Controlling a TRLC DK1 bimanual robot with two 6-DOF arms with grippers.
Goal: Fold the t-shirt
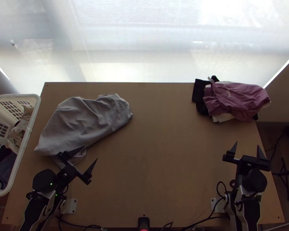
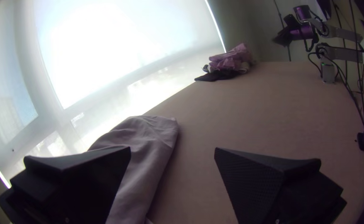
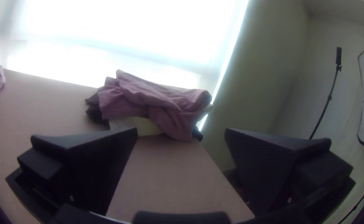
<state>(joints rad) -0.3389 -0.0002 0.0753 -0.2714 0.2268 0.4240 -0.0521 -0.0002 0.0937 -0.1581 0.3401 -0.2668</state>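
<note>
I monitor one wooden tabletop (image 1: 163,161). On its left side, I observe the grey t-shirt (image 1: 82,119), loosely bunched and wrinkled. At the far right corner, I observe a pile: mauve garment (image 1: 242,98) over black cloth (image 1: 199,88) and whitish cloth (image 1: 222,117).

Bright light from the far window (image 1: 144,42) glares in both wrist views, bending at their edges; the table (image 1: 167,165) lies dimmer.

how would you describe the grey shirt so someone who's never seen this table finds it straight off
On the wooden table, look to the side by the white laundry basket. The grey cloth lies there loosely bunched, just beyond the left gripper. It is plain grey, unlike the pile at the far right corner with its mauve top.
</note>
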